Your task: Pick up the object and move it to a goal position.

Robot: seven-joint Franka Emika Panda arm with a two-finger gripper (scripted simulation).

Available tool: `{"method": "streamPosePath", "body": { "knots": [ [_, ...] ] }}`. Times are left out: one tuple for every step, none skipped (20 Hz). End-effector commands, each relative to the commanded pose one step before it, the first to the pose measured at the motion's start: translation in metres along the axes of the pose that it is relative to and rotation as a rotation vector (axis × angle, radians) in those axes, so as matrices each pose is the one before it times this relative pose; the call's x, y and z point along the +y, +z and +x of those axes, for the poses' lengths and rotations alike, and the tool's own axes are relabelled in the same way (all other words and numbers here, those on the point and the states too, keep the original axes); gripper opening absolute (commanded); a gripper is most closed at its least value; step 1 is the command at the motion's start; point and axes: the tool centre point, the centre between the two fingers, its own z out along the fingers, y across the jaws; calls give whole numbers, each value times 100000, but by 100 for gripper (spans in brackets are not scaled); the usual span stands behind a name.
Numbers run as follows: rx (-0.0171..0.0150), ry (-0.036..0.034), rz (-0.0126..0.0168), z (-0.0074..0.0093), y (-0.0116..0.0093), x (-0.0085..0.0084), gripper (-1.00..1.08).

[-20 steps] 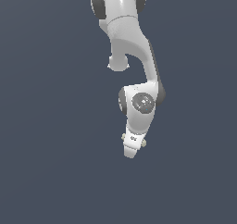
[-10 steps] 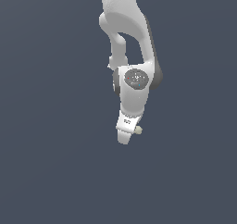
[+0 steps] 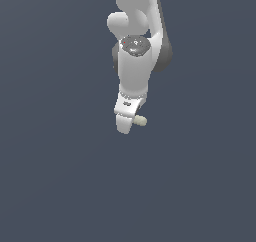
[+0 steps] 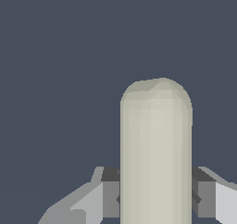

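Plain dark grey-blue backdrop everywhere. The cream rod is clamped between the gripper pads, one rounded end poking out toward the exterior view's right.

The arm is smooth glossy white with rounded links, dark grey joint caps and a small dark marking near the wrist; the fingers carry dark grey pads

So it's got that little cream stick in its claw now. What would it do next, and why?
Probably keep the grip closed and carry the rod on toward its goal. The wrist view shows the gripper with a finger pressed against each side of the rod, and the exterior view shows one end poking out beside the gripper. No goal marker is visible, so I can't tell the direction.
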Motion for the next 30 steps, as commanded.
{"method": "streamPosePath", "body": {
  "knots": [
    [-2,-7,-13,-1188,-2116,-807,-100],
    [43,-14,19,-472,-854,-306,-100],
    [0,0,0,-473,-865,-309,-100],
    [47,-7,9,-483,-880,-311,-100],
    [0,0,0,-480,-886,-314,-100],
    [67,-12,12,-494,-906,-317,-100],
    [47,-9,8,-497,-919,-321,-100],
    [47,-9,7,-504,-936,-325,-100],
    [47,-10,7,-512,-955,-330,-100],
    [47,-10,6,-522,-977,-336,-100],
    [47,-10,6,-535,-1002,-342,-100],
    [47,-11,6,-547,-1027,-348,-100],
    [47,-11,5,-541,-1015,-342,-100],
    [47,-11,5,-530,-994,-332,-100],
    [47,-10,5,-520,-972,-321,-100],
    [0,0,0,-498,-946,-311,-100],
    [48,-8,6,-499,-926,-299,-100],
    [0,0,0,-474,-896,-288,-100],
    [0,0,0,-460,-867,-276,-100],
    [48,2,8,-465,-839,-260,-100],
    [0,0,0,-431,-806,-249,-100],
    [0,0,0,-415,-772,-233,-100],
    [0,0,0,-396,-733,-216,-100],
    [-54,43,1,-371,-680,-194,-100],
    [0,0,0,-345,-633,-180,-100],
    [0,0,0,-318,-580,-162,-100],
    [-42,25,-1,-284,-523,-141,-100],
    [0,0,0,-262,-474,-124,-100],
    [-43,24,-1,-227,-418,-104,-100],
    [-43,22,-1,-199,-366,-85,-100]
  ]
}}
